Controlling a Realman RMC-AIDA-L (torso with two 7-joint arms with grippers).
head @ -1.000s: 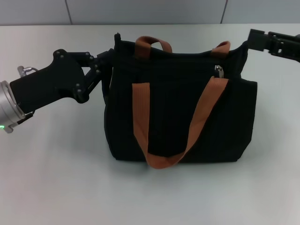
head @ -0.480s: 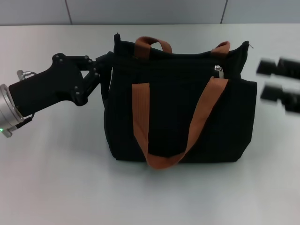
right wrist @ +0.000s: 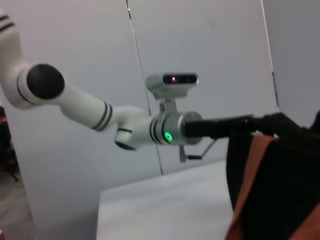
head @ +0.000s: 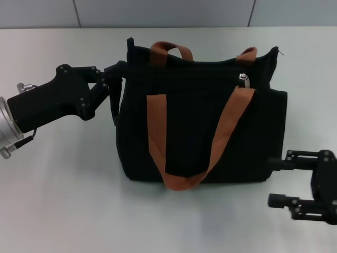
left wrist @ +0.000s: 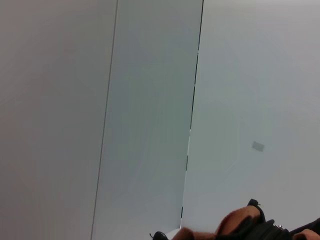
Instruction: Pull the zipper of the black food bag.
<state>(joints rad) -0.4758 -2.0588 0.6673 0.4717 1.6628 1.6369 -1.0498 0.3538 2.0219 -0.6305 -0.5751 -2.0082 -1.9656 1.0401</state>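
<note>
Gripping: left gripper (head: 118,79) is pinched onto the upper left corner of the black food bag (head: 202,142), fingers closed on the fabric edge there.
Left arm: reaches in from the robot's left, low over the table (head: 63,200); the right wrist view shows it stretched to the bag's end with a green light on its wrist.
Right gripper (head: 278,182): hangs low beside the bag's lower right corner, clear of it, its two fingers spread wide and holding nothing.
Bag: stands upright on the table between the two grippers, orange-brown straps (head: 158,132) draped down its front.
Zipper (head: 244,79): small silver slider near the right end of the top edge, well above the right gripper and far across the bag from the left gripper; neither touches it.
Left wrist view: shows mostly wall, with a sliver of strap and black fabric at the edge.
</note>
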